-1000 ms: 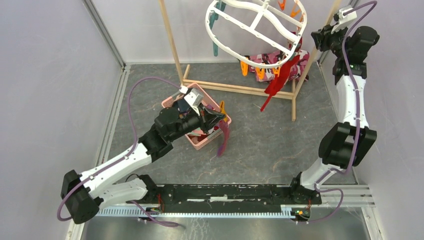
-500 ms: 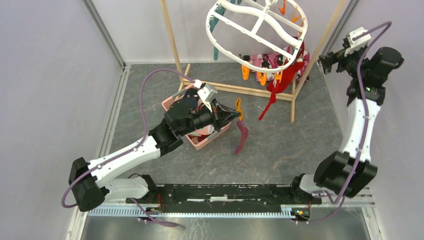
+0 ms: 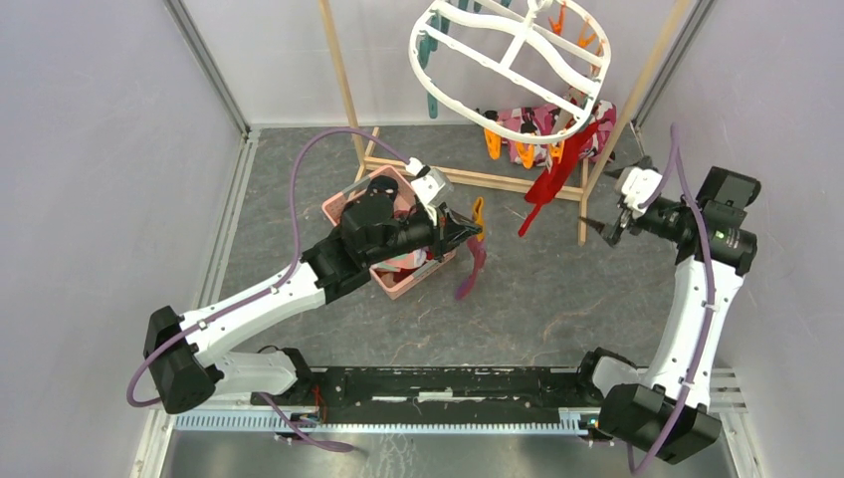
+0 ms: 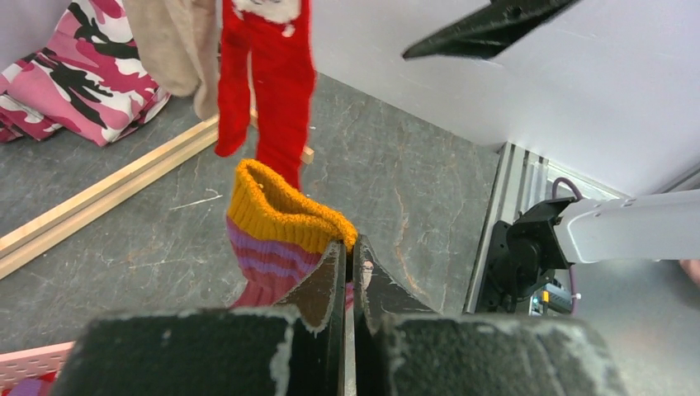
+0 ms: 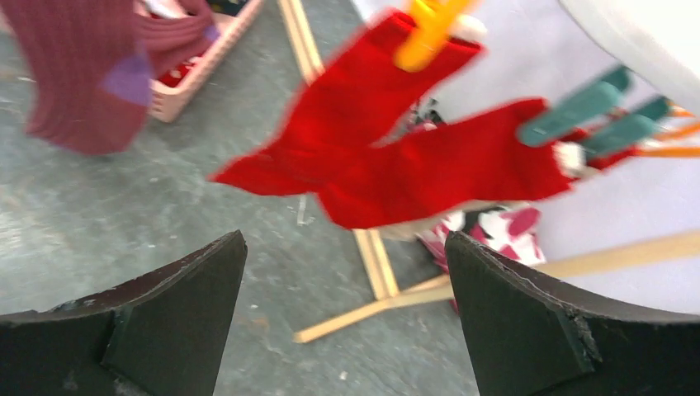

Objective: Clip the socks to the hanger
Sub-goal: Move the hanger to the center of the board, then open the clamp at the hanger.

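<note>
Transfer step in hand: left gripper [image 4: 348, 247] pinched tight on striped sock [image 4: 268, 247]; right gripper [image 3: 603, 225] gaping, empty. Next: raise the cuff to hanger [image 3: 517, 36], upper centre, for clipping.

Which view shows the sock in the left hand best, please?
The left wrist view: the striped sock, orange cuff pinched by the left hand, appears close and sharp. The top view shows it small, dangling; the right wrist view, a blurred part.

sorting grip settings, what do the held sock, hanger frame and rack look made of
Held sock: soft striped knit, fuzzy orange cuff, matte.
Hanger frame: probably moulded plastic, smooth white bars.
Rack: seemingly bare pale wood, straight slats, matte.
</note>
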`<action>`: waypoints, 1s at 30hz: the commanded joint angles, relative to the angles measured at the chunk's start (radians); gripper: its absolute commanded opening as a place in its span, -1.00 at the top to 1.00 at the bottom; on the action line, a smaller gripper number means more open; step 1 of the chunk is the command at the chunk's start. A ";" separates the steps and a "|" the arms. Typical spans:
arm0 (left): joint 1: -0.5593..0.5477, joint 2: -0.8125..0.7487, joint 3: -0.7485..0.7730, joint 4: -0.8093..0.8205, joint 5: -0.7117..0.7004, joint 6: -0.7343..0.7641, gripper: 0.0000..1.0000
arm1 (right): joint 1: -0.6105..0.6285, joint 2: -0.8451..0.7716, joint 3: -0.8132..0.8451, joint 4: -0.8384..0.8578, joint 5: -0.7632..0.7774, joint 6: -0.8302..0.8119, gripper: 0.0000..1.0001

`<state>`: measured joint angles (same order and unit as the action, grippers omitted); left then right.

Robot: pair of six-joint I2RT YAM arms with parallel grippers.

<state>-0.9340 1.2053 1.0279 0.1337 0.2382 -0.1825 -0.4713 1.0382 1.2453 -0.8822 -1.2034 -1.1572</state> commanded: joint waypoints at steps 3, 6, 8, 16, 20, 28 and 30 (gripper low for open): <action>-0.018 -0.021 -0.009 0.056 -0.027 0.078 0.96 | 0.116 -0.052 0.022 -0.304 -0.060 -0.210 -0.96; -0.018 -0.042 -0.049 0.090 -0.048 0.077 0.96 | 0.182 -0.168 -0.081 -0.011 0.046 0.060 -0.96; -0.019 -0.058 -0.081 0.117 -0.066 0.076 0.95 | 0.245 -0.278 -0.197 0.233 0.162 0.271 -0.96; -0.019 -0.091 -0.170 0.181 -0.103 0.076 0.96 | 0.570 -0.331 -0.306 0.555 0.471 0.553 -0.96; -0.019 -0.088 -0.219 0.258 -0.078 0.056 0.96 | 0.852 -0.270 -0.300 0.580 0.720 0.581 -0.96; -0.019 -0.049 -0.198 0.319 -0.007 0.018 0.96 | 0.975 -0.287 -0.331 0.568 0.723 0.685 -0.96; -0.019 -0.028 -0.179 0.326 -0.032 -0.016 0.96 | 0.977 -0.325 -0.405 0.612 0.740 0.745 -0.96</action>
<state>-0.9497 1.1496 0.7967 0.3752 0.2131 -0.1528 0.4976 0.7864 0.9245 -0.3458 -0.5159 -0.5388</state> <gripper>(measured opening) 0.046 0.982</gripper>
